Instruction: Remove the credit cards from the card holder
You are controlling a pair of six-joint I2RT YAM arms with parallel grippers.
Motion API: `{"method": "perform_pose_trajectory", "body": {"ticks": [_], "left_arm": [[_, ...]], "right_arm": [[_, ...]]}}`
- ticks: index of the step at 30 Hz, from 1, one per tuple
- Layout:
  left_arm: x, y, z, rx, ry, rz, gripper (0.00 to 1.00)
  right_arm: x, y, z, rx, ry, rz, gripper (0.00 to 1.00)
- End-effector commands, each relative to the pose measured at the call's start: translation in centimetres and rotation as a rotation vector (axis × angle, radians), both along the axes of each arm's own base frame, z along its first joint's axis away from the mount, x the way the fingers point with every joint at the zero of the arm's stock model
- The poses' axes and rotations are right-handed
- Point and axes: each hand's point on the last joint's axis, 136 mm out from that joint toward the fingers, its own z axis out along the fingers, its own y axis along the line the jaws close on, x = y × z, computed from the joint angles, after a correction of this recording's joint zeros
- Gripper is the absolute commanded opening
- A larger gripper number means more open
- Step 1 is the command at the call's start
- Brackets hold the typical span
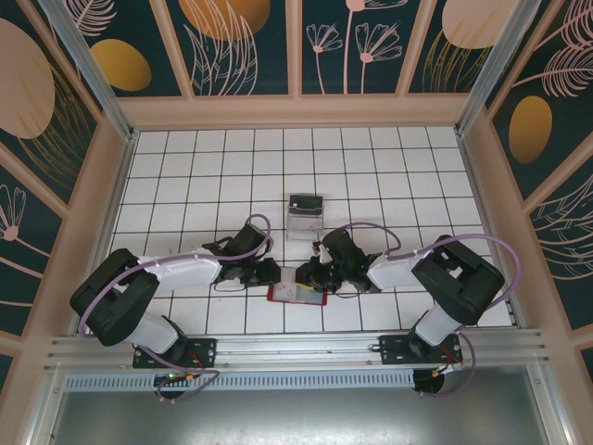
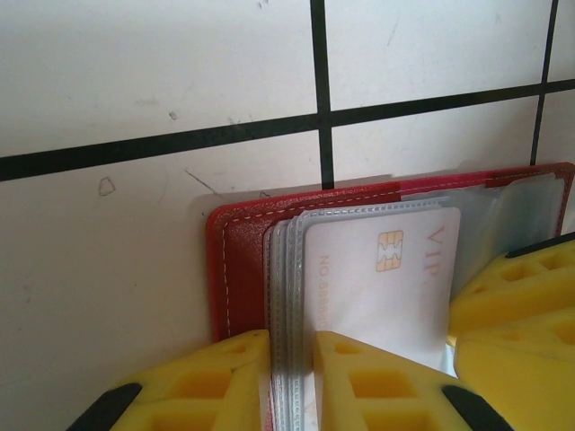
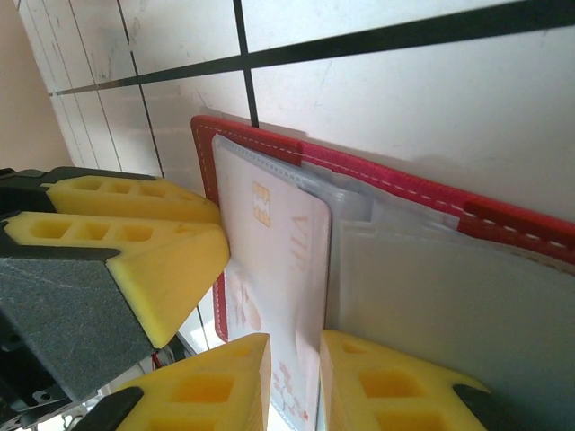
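Red and lying open, the card holder sits flat on the white-tiled counter, toward 6 o'clock in the top view. Both arms reach in to it from either side. A clear plastic box stands apart from it at its 12 o'clock.

The left hand is at the holder's 10 o'clock corner. Seen from its own wrist camera, its yellow fingers are narrow. They straddle the edge of the stack of clear plastic sleeves inside the red cover, with the sleeves filling the slim gap between them.

The right hand is at the holder's 12 to 1 o'clock edge, close beside the left hand. In the right wrist view its fingers are also narrow. They are part open over the top sleeve and the credit card inside it.

That card is pale, almost white, with a gold chip and the letters VIP. It is tucked in its sleeve, lying over the other sleeves. In the left wrist view the right hand's yellow fingers come in at 3 o'clock beside the card. I cannot tell whether further cards sit in the sleeves beneath.
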Motion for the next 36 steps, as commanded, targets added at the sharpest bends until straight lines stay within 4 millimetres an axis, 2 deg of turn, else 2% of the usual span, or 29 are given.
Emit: {"method": "perform_pose_trajectory", "body": {"ticks": [1,12,19,25,32,36], "left_arm": [[-1.46,1.75,-2.06,0.09,0.061,-0.007,0.21],[-1.51,1.8,-2.05,0.091,0.061,-0.007,0.22],[-1.54,1.83,-2.11,0.093,0.063,-0.007,0.21],[-1.59,1.84,-2.01,0.091,0.061,-0.008,0.21],[-1.54,1.87,-2.08,0.095,0.062,-0.007,0.22],[-1.53,1.88,-2.04,0.095,0.061,-0.008,0.22]], "right_arm": [[0.47,1.15,0.84,0.029,-0.034,0.014,0.23],[0.52,0.77,0.09,-0.03,-0.032,0.009,0.24],[0.55,1.47,0.72,-0.003,-0.044,0.02,0.24],[0.5,0.6,-0.11,-0.06,-0.044,0.005,0.26],[0.67,1.19,0.28,-0.047,-0.049,0.009,0.26],[0.69,0.57,-0.02,-0.078,-0.054,-0.003,0.26]]}}
